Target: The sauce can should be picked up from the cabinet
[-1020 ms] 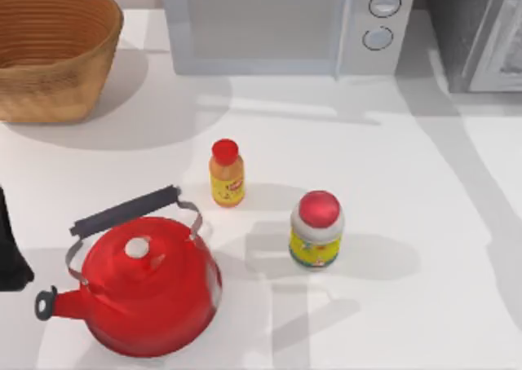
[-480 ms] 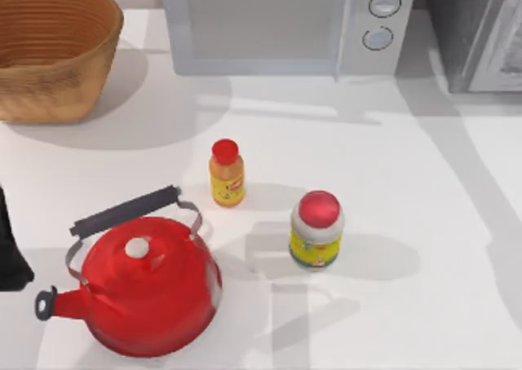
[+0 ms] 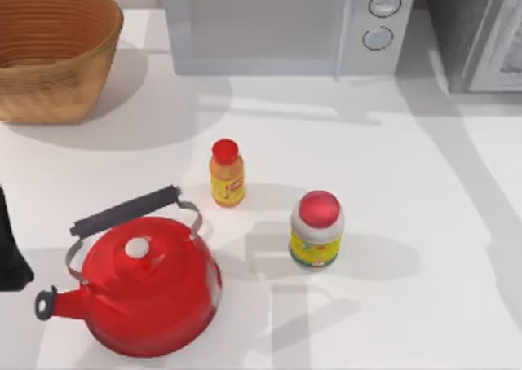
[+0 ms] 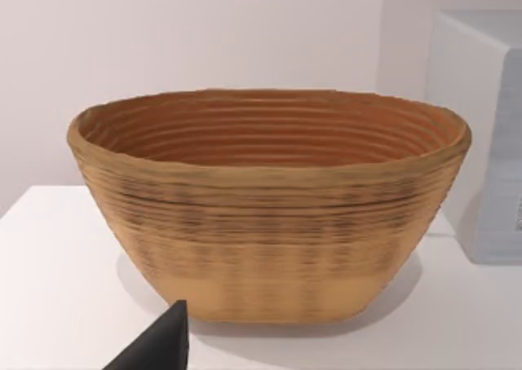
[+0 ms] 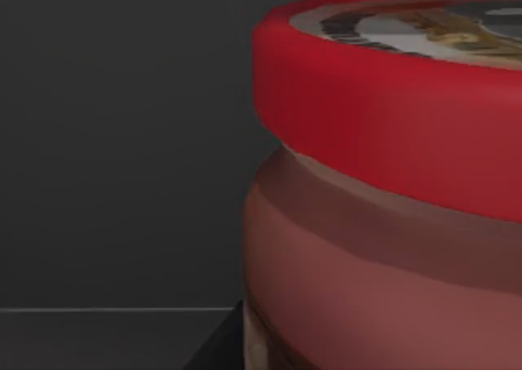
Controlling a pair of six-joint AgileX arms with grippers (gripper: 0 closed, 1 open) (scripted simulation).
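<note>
Red rim: the sauce can (image 5: 383, 182) is standing upright in the right wrist view, its long axis running vertical and its pale printed top facing up; one can is showing.
Right hand: a dark fingertip (image 5: 220, 350) is sitting just beside the can's lower body; I cannot tell whether the fingers are spread or pinching.
Around the can: dark grey walls are surrounding it, with a thin pale line running low across the back; this dark space is looking like the inside of the cabinet.
Cabinet: one speckled grey unit (image 3: 461, 28) with a pale panel is standing at the far right corner of the surface in the top view.
Left hand: one black tip (image 4: 163, 345) is showing in the left wrist view, facing the basket; whether it is open or pressed together cannot be told. The left arm (image 3: 10, 252) is sitting parked at the left edge of the surface.
Basket: one woven basket (image 3: 49, 52) is standing at the far left.
Microwave: one white microwave (image 3: 285, 24) with two round dials is standing between basket and cabinet.
Surface: the white surface (image 3: 408, 174) is carrying one red kettle (image 3: 143, 284), one slim orange bottle (image 3: 227, 174) and one yellow-labelled jar (image 3: 316, 231), both upright with red caps, standing near each other.
</note>
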